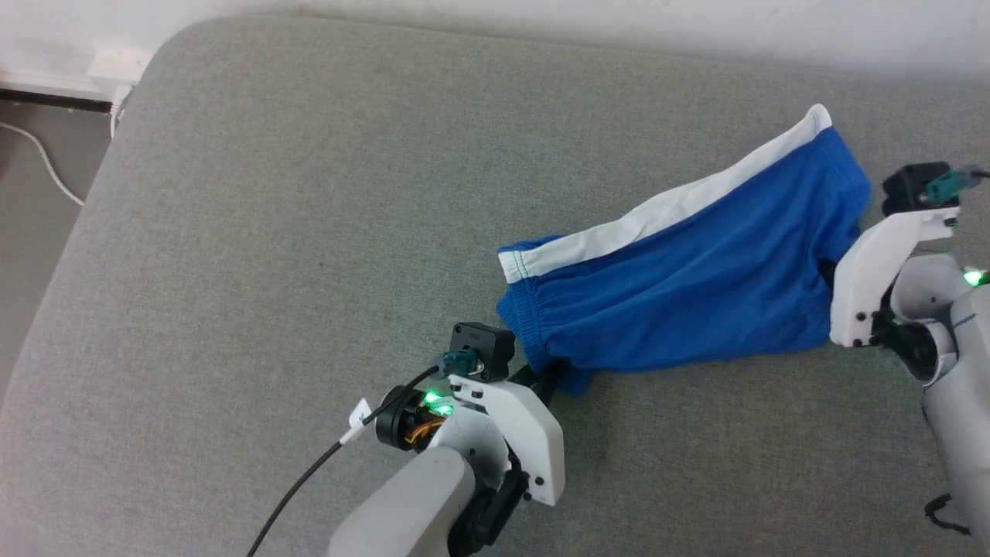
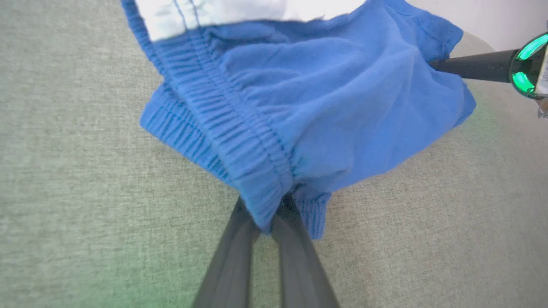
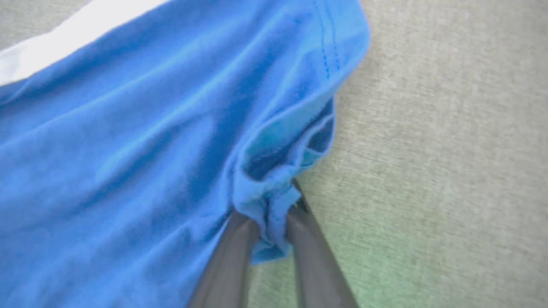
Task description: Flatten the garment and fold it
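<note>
The blue shorts point(image 1: 696, 263) with a white side band are stretched between my two grippers over the grey cushion point(image 1: 309, 216). My left gripper point(image 1: 545, 374) is shut on the gathered waistband corner; in the left wrist view the elastic band point(image 2: 252, 171) is pinched between the dark fingers point(image 2: 231, 256). My right gripper point(image 1: 826, 272) is closing on the hem end of a leg; in the right wrist view a bunched fold of blue fabric point(image 3: 269, 209) sits between its fingers point(image 3: 308, 256). The right gripper's finger point(image 2: 475, 66) also shows in the left wrist view.
The grey cushion's left edge point(image 1: 85, 209) drops to a floor with a white cable point(image 1: 42, 166). A white wall point(image 1: 541, 19) runs behind the cushion. A black cable point(image 1: 309, 480) trails from my left wrist.
</note>
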Controlling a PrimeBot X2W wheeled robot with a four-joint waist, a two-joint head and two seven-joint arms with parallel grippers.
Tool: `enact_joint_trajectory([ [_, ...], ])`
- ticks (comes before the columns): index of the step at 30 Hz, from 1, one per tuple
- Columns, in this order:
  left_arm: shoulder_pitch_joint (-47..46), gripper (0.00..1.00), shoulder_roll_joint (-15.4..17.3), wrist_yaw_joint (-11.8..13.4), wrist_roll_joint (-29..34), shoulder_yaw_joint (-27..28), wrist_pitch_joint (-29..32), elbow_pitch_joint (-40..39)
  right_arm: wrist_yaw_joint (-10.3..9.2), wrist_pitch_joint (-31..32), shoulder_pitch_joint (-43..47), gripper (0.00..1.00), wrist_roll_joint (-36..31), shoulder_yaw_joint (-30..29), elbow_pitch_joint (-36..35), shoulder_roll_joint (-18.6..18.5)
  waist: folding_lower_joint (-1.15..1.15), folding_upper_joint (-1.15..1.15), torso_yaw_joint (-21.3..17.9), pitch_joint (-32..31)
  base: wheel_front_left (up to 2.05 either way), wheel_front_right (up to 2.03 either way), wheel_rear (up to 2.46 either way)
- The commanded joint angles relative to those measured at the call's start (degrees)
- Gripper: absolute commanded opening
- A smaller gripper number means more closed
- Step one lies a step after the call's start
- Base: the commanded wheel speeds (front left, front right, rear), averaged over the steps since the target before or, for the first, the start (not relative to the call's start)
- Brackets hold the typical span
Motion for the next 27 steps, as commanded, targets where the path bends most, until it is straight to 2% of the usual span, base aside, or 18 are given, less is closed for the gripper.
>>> enact_joint_trajectory([
  [1,0.7,0.0,0.7,0.3,0.3,0.1,-0.1,0.0,0.12,0.0,2.2,0.0,0.9,1.9,2.3,0.5,0.0,0.0,-0.3,-0.5,0.0,0.0,0.0],
  [8,1.4,0.0,2.0,0.6,0.0,0.4,-0.1,0.5,0.12,-4.6,2.1,0.0,3.2,2.8,4.2,-1.5,0.0,0.0,-1.6,-3.2,0.0,0.0,0.0],
  [16,3.5,0.0,5.1,0.6,-0.5,0.5,0.9,-0.1,0.12,-7.6,5.1,0.0,7.8,2.0,4.6,-1.9,0.0,0.0,-3.0,-7.5,0.0,0.0,0.0],
  [22,7.4,0.0,8.2,0.9,-1.3,0.0,2.7,-2.7,0.12,-9.9,11.2,0.0,12.0,1.1,0.8,-1.8,0.0,0.0,-4.5,-11.7,0.0,0.0,0.0],
  [27,11.5,0.0,10.7,1.1,-2.4,-0.5,4.3,-6.6,0.12,-11.6,19.3,0.0,14.1,-1.9,-5.7,-0.1,0.0,0.0,-5.6,-14.3,0.0,0.0,0.0],
])
